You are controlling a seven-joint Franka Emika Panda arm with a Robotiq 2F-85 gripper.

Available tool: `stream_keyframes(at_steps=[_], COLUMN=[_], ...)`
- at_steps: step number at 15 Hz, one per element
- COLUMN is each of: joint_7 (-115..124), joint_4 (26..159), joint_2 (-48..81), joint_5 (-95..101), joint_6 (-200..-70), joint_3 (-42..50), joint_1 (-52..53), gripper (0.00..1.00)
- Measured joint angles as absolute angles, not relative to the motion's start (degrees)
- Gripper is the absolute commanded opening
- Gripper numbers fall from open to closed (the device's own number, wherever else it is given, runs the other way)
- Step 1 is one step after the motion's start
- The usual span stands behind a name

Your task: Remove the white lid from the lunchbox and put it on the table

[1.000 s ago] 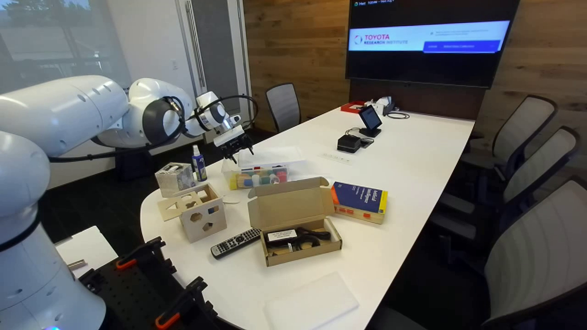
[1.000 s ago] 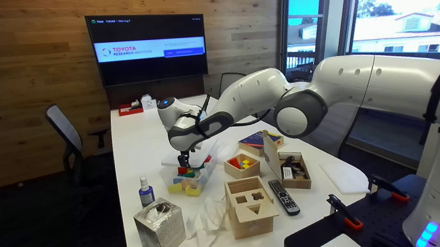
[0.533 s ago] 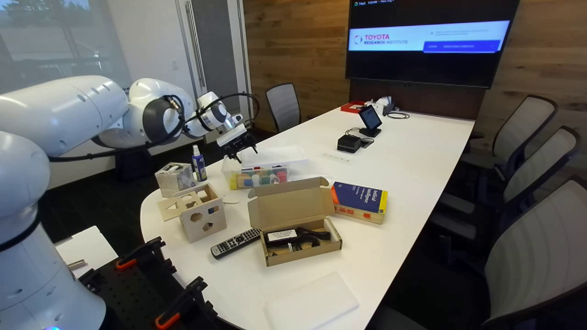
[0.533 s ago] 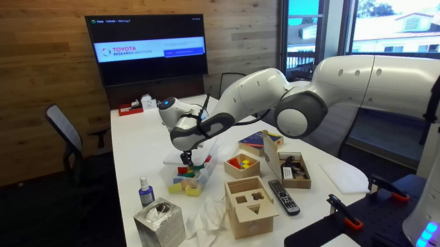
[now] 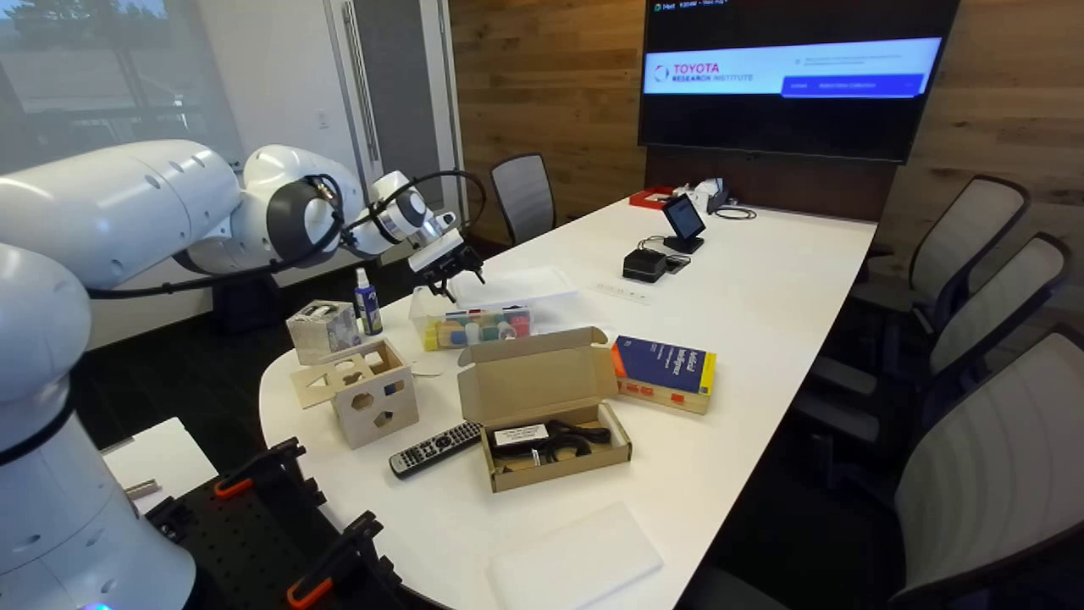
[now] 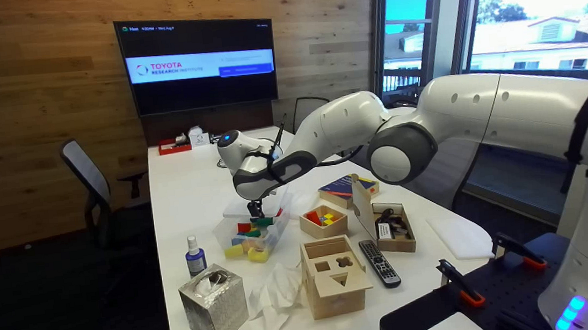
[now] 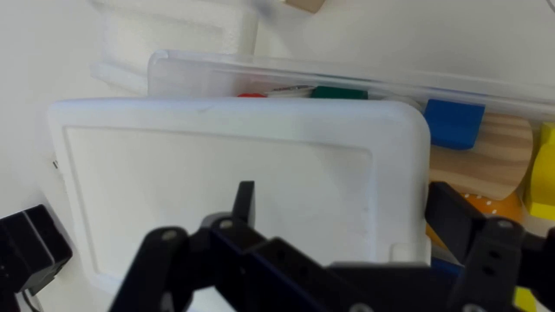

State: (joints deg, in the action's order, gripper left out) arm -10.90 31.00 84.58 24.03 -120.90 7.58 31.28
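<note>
"Where's the lid point(image 7: 195, 169)?"

"Off centre: partly over the lunchbox point(image 7: 182, 80), partly jutting beyond one short end. Whether that part touches the bench point(image 6: 183, 186), I can't tell."

"What shows in the uncovered end?"

"A blue block point(image 7: 455, 123), a wooden block point(image 7: 494, 164) and yellow pieces point(image 7: 545, 182)."

"And the jaws?"

"Released, spread wide. One finger point(image 7: 455, 221) stands right at the lid's short edge, the other above its flat top; whether either touches, I can't make out."

"What stands round the lunchbox?"

"A spray bottle point(image 6: 195, 260) and a tissue box point(image 6: 213, 308), near it in both exterior views. In an exterior view a tray point(image 6: 326, 231) with coloured blocks point(image 6: 313, 217) sits just beside it, the sorter point(image 6: 336, 300) near by."

"And beyond?"

"The carton point(image 5: 559, 468), its flap point(image 5: 533, 373) raised, holds an adapter point(image 5: 521, 435); the remote point(image 5: 436, 451) lies beside it, and the book point(image 5: 665, 366) near its flap. Farther off, a lit screen point(image 6: 200, 63) hangs on the wooden wall point(image 6: 47, 65)."
</note>
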Motion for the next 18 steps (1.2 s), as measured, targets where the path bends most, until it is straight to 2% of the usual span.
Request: stream_keyframes(at_steps=[18], joint_7=[-10.9], joint_4=[31.0], joint_2=[84.8], joint_5=[24.5], joint_6=[-131.1], joint_3=[8.8], joint_1=[23.6], gripper=[1.00])
